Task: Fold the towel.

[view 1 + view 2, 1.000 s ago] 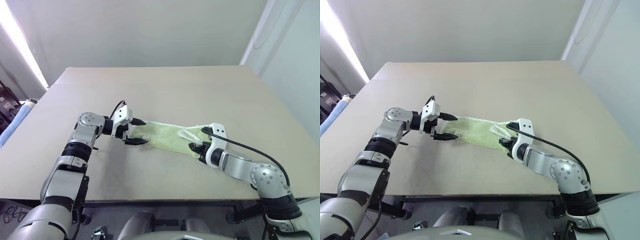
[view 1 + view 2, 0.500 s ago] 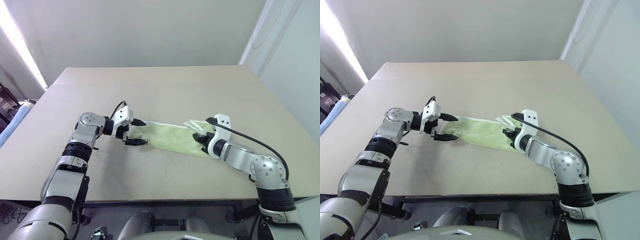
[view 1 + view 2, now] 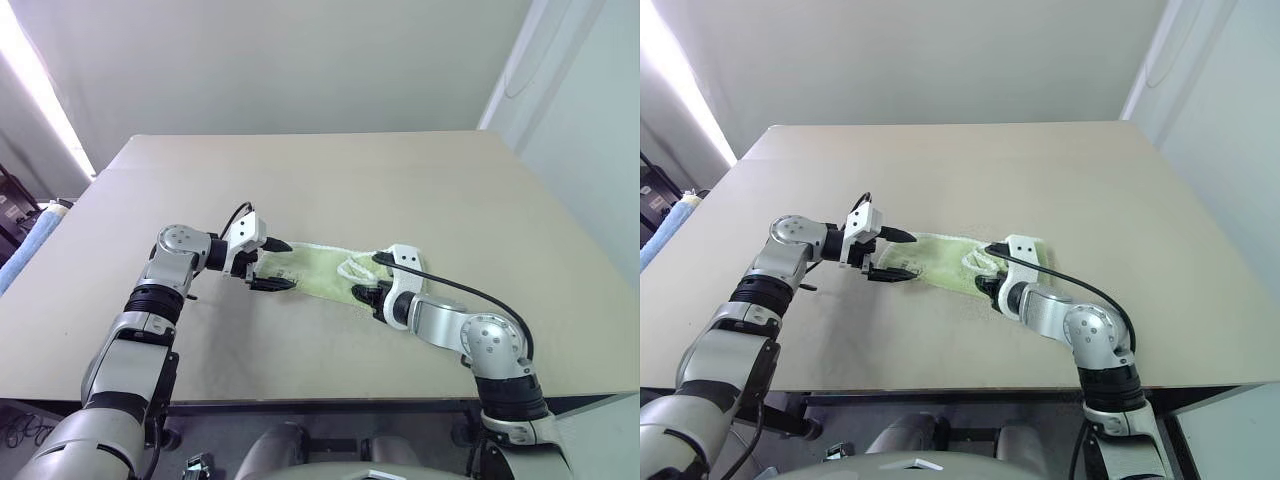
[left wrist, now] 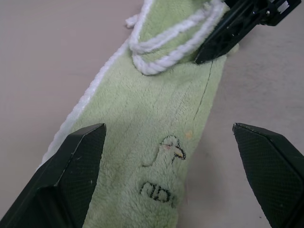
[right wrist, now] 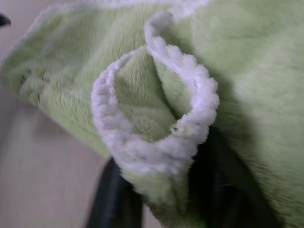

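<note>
- My left gripper (image 3: 272, 264) reaches in from my left side, forearm bent inward, pointing toward my right and slightly down, jaws spread wide.
- My right gripper (image 3: 368, 293) angles forward-left and downward; whether its jaws are parted I cannot tell.

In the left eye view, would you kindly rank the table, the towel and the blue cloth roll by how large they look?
1. Table
2. Towel
3. Blue cloth roll, cut off by the picture's edge, so its rank is unsure.
</note>
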Robot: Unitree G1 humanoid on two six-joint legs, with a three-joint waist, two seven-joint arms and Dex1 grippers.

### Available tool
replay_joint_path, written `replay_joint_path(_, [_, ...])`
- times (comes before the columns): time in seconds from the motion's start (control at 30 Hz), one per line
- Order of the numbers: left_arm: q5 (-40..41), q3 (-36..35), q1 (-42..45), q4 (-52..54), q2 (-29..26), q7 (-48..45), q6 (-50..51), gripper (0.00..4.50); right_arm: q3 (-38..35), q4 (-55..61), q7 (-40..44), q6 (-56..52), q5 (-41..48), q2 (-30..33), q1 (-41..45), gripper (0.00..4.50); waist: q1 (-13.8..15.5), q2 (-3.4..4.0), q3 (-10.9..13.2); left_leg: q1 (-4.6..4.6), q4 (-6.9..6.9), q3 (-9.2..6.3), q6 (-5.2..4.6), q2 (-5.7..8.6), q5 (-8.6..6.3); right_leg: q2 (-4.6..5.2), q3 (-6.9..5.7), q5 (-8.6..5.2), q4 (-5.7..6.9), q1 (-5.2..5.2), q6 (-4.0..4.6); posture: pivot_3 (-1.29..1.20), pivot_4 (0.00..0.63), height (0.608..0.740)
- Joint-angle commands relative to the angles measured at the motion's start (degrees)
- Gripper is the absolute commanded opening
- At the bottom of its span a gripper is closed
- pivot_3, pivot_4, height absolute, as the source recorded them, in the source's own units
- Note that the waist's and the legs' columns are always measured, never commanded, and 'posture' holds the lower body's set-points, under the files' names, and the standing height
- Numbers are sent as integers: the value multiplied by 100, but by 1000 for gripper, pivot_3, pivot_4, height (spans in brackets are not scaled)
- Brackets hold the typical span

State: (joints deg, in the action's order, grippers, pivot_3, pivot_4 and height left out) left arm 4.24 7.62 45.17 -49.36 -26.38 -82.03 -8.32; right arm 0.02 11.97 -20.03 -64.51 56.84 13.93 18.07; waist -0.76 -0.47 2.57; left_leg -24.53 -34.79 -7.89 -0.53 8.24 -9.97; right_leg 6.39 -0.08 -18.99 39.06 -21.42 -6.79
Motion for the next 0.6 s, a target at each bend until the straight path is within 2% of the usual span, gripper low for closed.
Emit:
replay_joint_path(0.03, [41, -71, 116, 72, -76, 20, -61, 4500, -421, 21, -14, 73, -171, -115, 271, 2817, 8, 0, 0, 0, 0, 0, 0, 1, 0, 0, 0, 0, 0, 0, 0, 0, 0, 706])
replay_joint_path(0.2, [34, -69, 122, 48, -78, 35, -73, 4500, -659, 105, 39, -90, -263, -240, 421, 4461, 3, 0, 0, 0, 4, -1, 0, 1, 0, 0, 0, 0, 0, -2, -1, 0, 0, 706])
replay_joint_path(0.43, [46, -66, 116, 61, -66, 15, -73, 4500, -326, 308, 451, -493, -451, -330, 233, 4461, -11, 1, 0, 0, 8, -1, 0, 0, 0, 0, 0, 1, 0, -5, -1, 0, 0, 706])
replay_joint_path(0.6, [43, -66, 137, 21, -63, 7, -56, 4500, -719, 812, 848, -348, -43, -514, 291, 4461, -8, 2, 1, 0, 8, -2, 0, 0, 0, 0, 0, 1, 1, -5, -2, 0, 0, 706])
